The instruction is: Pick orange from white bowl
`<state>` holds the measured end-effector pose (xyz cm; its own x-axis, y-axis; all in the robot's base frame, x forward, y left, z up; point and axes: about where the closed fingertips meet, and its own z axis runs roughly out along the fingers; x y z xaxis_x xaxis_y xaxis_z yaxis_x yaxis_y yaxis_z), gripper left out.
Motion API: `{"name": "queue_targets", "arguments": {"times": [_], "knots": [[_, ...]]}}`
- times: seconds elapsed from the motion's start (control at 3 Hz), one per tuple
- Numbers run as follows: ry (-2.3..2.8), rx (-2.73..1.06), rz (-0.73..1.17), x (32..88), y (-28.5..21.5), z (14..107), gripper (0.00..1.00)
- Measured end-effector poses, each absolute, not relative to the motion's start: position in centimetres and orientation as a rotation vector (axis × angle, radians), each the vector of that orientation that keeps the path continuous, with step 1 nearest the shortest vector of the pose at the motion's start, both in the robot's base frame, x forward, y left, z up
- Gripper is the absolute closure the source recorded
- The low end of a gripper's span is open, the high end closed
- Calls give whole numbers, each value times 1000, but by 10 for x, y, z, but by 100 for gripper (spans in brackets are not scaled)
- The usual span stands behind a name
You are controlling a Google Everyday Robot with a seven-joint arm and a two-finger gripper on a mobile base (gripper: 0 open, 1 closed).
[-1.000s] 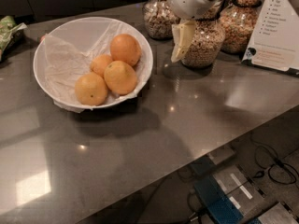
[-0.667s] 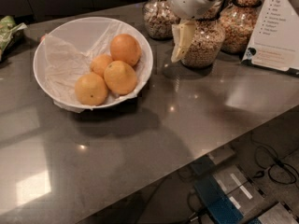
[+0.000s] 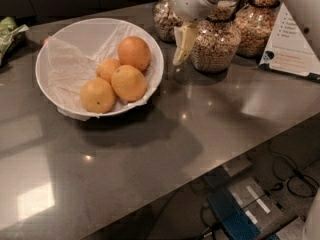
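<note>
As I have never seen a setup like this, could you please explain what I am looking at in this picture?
This is one camera picture looking down on a dark counter; where the camera sits is not recorded. The pale machine part at the top is a robot arm, ending in its tool, which hangs just right of the white bowl, in front of three grain-filled jars. I can see nothing in it. The paper-lined bowl contains four fruits; the robot is meant to take the orange, the largest, at the back. A printed card and a green packet at the left edge also lie on the counter.
</note>
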<state>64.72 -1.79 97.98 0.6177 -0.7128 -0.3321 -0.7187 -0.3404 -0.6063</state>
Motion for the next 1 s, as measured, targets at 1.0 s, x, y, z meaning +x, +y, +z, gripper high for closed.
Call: {"name": "queue_targets", "arguments": {"times": [1.0], "knots": [[1022,-2092,250,635,48,981,0]]}}
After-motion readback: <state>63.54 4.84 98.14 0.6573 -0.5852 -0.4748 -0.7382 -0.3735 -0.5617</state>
